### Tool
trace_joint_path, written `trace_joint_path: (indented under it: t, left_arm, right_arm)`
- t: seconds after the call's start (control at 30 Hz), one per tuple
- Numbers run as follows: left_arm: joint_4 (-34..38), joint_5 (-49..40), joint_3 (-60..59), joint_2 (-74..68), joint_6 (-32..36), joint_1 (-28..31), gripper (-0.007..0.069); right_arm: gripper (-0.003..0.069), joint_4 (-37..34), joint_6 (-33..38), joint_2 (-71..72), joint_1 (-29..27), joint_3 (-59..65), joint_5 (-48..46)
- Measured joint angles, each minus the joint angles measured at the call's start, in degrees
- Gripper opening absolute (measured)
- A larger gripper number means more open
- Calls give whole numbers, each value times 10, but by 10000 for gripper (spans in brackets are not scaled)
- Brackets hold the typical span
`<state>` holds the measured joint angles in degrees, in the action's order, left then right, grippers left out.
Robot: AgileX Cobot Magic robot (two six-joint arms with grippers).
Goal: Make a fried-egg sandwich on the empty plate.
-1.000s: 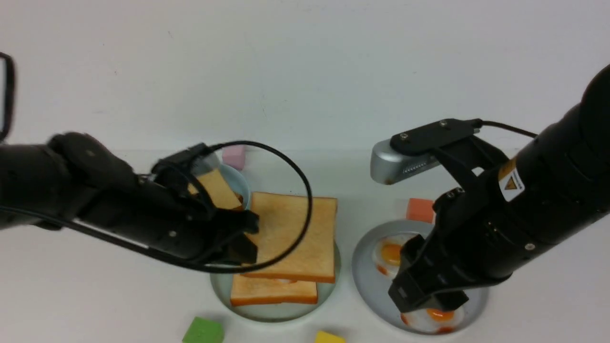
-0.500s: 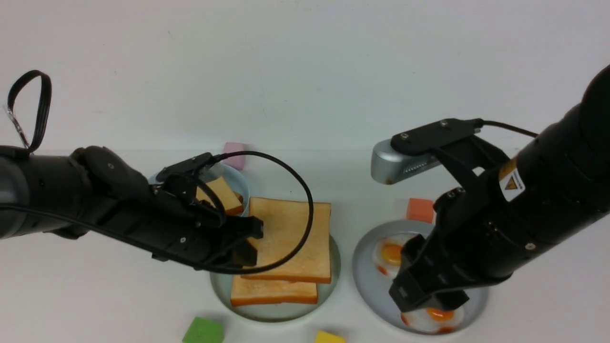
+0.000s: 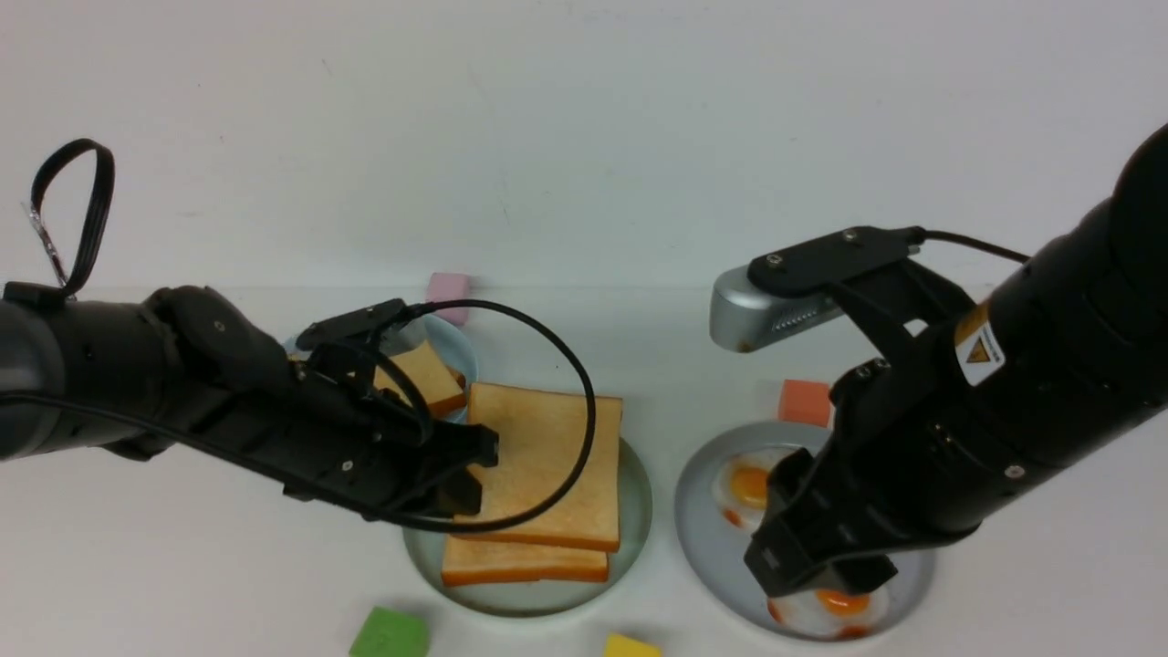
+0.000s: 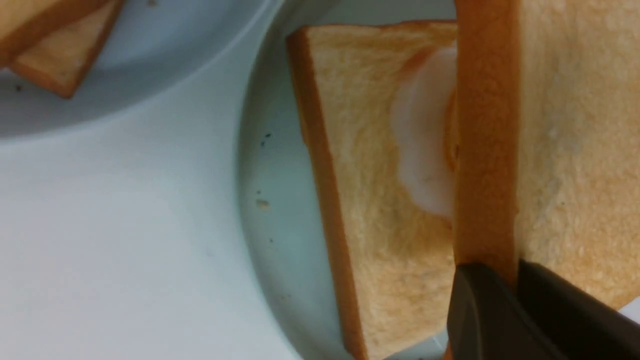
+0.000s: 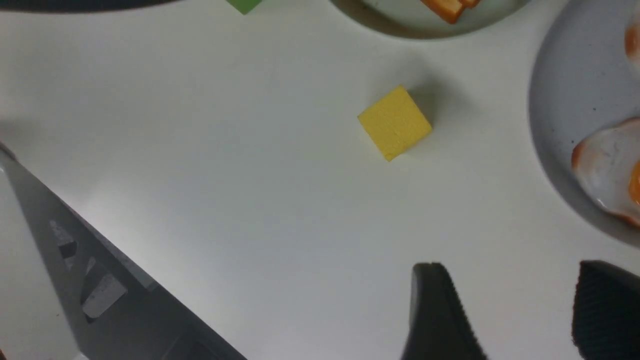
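Note:
The empty plate [image 3: 631, 511], pale mint green, carries a bottom toast slice [image 3: 525, 564]. My left gripper [image 3: 464, 470] is shut on the left edge of a second toast slice [image 3: 547, 461], holding it low and slightly tilted over the first. In the left wrist view the white fried egg [image 4: 425, 150] shows on the bottom slice [image 4: 360, 210], partly covered by the held slice [image 4: 575, 150]; the gripper [image 4: 515, 285] pinches its crust. My right gripper [image 3: 812, 566] hangs open over the grey plate, its fingers [image 5: 435, 310] wide apart with nothing between them.
A speckled grey plate [image 3: 703, 534] on the right holds two fried eggs [image 3: 744, 484]. A pale-blue plate [image 3: 464, 351] behind holds plain toast [image 3: 424, 374]. Foam cubes lie around: pink [image 3: 447, 290], orange [image 3: 803, 401], green [image 3: 391, 632], yellow [image 5: 395, 122].
My left gripper has come down and back a little with the top slice, which now sits lower over the bottom slice. The right arm has not moved.

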<state>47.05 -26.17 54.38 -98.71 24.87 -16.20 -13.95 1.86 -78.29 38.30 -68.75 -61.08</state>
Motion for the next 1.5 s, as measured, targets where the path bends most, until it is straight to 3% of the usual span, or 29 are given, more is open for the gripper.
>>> trace_joint_path:
  t: [0.5, 0.6, 0.83, 1.0, 1.17, 1.27, 1.37, 1.5]
  left_arm:
    - [-3, 11, 0, -20, -27, 0, 60]
    - [-4, 11, 0, -20, -29, 0, 94]
    - [-29, -12, 0, -17, -32, 0, 283]
    - [-62, -22, 0, 2, -54, 0, 342]
    - [-147, -48, 0, 51, -122, 0, 353]
    - [-186, -80, 0, 96, -164, 0, 338]
    - [-164, -120, 0, 152, -168, 0, 257]
    - [-139, -154, 0, 209, -149, 0, 135]
  right_arm:
    - [388, -2, -1, 0, 0, 0, 0]
    - [388, -2, -1, 0, 0, 0, 0]
    - [388, -2, 11, 0, 0, 0, 0]
    - [381, -2, 23, 0, 0, 0, 11]
    - [283, 3, 30, 0, 0, 0, 15]
    - [159, 14, 28, 0, 0, 0, 16]
    - [10, 30, 4, 1, 0, 0, 17]
    - [-11, 47, -31, 15, 0, 2, 16]
